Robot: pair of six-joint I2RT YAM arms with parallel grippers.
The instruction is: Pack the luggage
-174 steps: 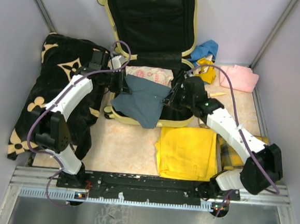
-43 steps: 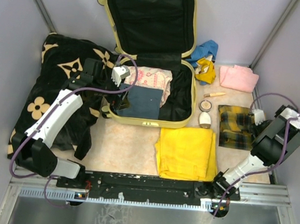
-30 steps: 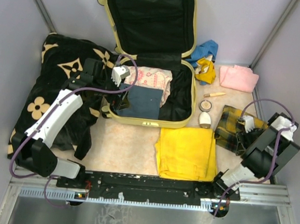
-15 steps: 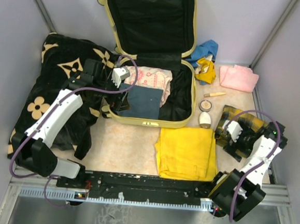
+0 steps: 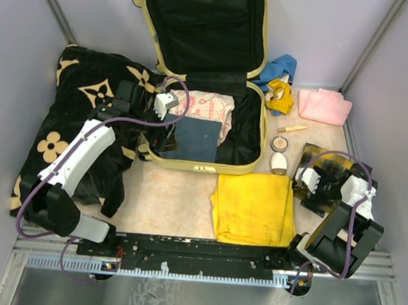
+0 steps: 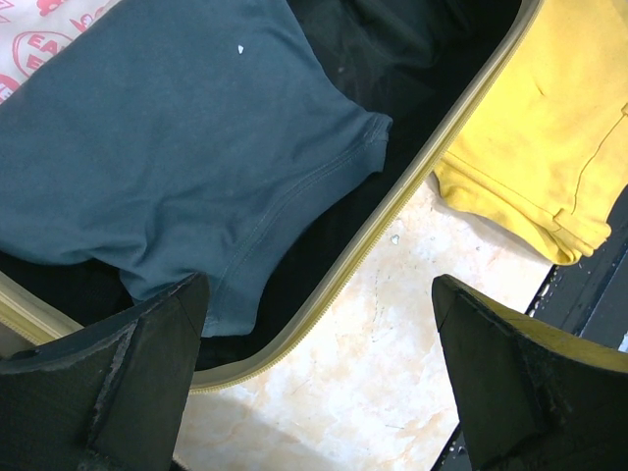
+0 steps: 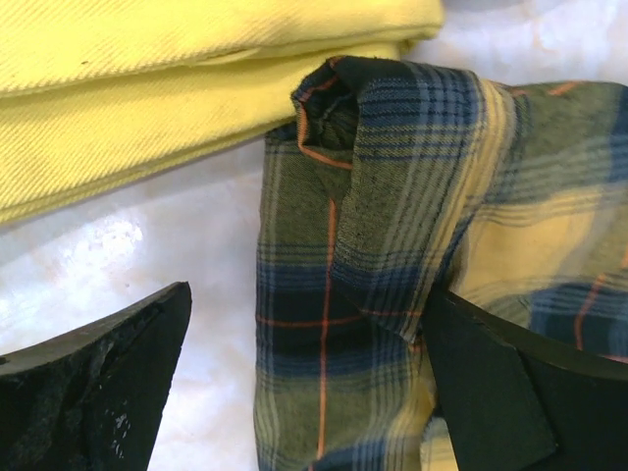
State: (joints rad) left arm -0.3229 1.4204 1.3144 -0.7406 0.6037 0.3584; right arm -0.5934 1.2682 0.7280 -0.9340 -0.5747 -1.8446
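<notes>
Pale marbled tabletop (image 5: 179,200), closed in by grey walls (image 5: 326,35) on three sides. Positions are given from the table centre in the top view.

- 5 o'clock, nearest: a folded yellow cloth (image 5: 253,206) lies flat.
- 4 o'clock: the right gripper (image 7: 306,294) points down at a crumpled plaid cloth (image 5: 334,161). Its fingers (image 7: 98,373) stand wide apart. One is over bare table and the other is at the plaid's folded edge. Nothing is held. In the wrist view the plaid lies just beside the yellow cloth's edge.
- 3 o'clock: a white oval object (image 5: 279,163) and a round compact (image 5: 280,143) lie between the plaid and the suitcase, with a small stick (image 5: 292,129) just beyond.
- 12 o'clock: the suitcase (image 5: 256,139) lies open, with its lid (image 5: 200,25) raised against the far wall.
 - The base holds a blue-grey garment (image 5: 194,138) resting partly on a pink-printed cloth (image 5: 209,107).
 - The left gripper (image 6: 319,294) hangs over the near-left corner of the base — fingers spread wide, empty, above the garment's hem and the yellow rim.
- 9 o'clock: a black blanket (image 5: 73,114) with tan flowers lies against the suitcase's left side.
- 1–2 o'clock, farthest: a small yellow cloth (image 5: 282,96), a blue cloth (image 5: 281,65) and a pink cloth (image 5: 324,105).
</notes>
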